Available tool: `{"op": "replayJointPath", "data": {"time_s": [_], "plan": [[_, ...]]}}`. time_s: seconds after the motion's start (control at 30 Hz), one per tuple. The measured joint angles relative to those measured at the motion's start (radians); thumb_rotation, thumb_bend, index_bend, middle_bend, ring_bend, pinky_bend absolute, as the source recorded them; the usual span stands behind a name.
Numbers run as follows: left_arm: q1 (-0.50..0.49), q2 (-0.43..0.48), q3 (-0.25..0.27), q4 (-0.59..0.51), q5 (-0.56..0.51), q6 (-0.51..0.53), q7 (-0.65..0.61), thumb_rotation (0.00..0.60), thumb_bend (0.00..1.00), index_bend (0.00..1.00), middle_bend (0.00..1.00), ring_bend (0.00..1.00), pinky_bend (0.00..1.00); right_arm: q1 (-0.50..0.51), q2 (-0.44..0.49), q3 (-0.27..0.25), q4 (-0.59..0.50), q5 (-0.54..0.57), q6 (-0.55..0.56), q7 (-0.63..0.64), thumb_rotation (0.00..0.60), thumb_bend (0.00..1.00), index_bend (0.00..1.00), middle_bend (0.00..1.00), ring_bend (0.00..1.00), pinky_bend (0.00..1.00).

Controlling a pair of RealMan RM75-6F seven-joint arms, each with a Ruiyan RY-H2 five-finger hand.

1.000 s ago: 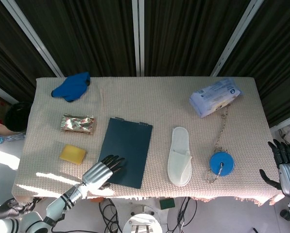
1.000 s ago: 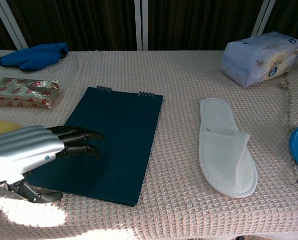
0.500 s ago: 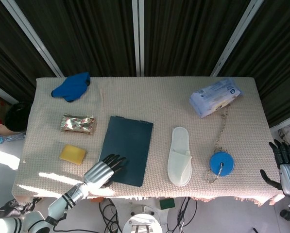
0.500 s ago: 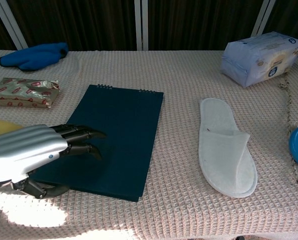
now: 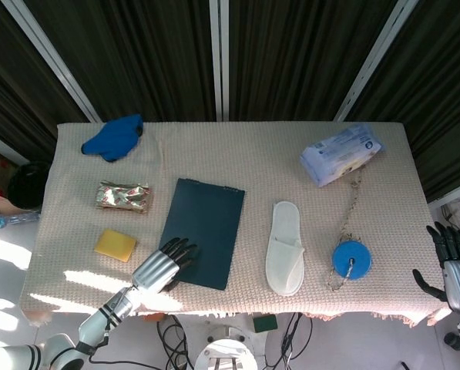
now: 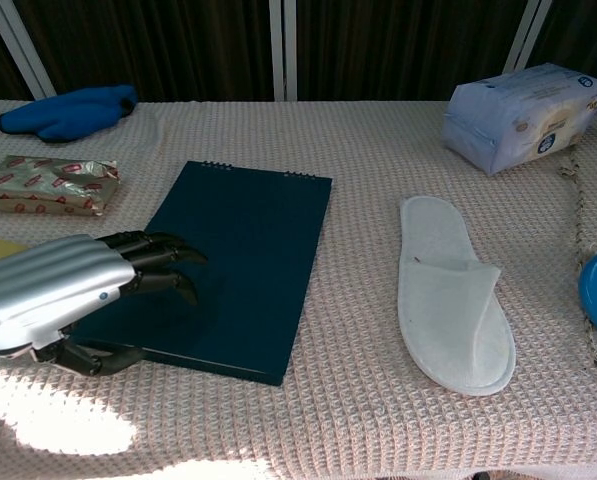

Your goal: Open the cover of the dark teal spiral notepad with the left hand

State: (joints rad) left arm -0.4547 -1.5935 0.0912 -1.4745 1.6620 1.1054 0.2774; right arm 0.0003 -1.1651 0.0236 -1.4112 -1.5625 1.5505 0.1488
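The dark teal spiral notepad (image 5: 203, 231) (image 6: 240, 255) lies left of the table's middle, its spiral at the far edge. My left hand (image 5: 160, 268) (image 6: 66, 298) is at its near-left corner, fingers on top of the cover and thumb at the near edge. I cannot tell whether the cover or the whole pad is lifted off the cloth at that near edge, or neither. My right hand (image 5: 454, 266) hangs off the table's right end with its fingers apart, holding nothing.
A white slipper (image 5: 285, 248) (image 6: 453, 290) lies right of the notepad. A yellow sponge (image 5: 115, 245) and a foil packet (image 5: 123, 196) (image 6: 48, 185) sit to its left, a blue glove (image 5: 114, 137) at the far left. A tissue pack (image 5: 341, 153) and a blue roped disc (image 5: 350, 260) are on the right.
The notepad has slid away from me, toward the table's far edge. The thumb is at the notepad's near edge. The right hand has not moved.
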Motion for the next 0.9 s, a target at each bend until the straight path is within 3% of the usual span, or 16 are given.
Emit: {"op": "replayJointPath", "data": {"time_s": [0.67,0.9], "plan": [[0.018,-0.076,-0.032,0.099,-0.051,0.039,-0.074,0.6,0.36,0.32,0.12,0.01,0.1,0.001,0.001,-0.001,-0.005,0.0,-0.002,-0.008,0.594,0.28,0.0,0.0,0.0,0.0],[0.026,-0.101,-0.045,0.125,-0.033,0.103,-0.117,0.6,0.35,0.36,0.17,0.04,0.1,0.002,0.002,0.0,-0.007,0.001,-0.002,-0.007,0.597,0.28,0.0,0.0,0.0,0.0]]}}
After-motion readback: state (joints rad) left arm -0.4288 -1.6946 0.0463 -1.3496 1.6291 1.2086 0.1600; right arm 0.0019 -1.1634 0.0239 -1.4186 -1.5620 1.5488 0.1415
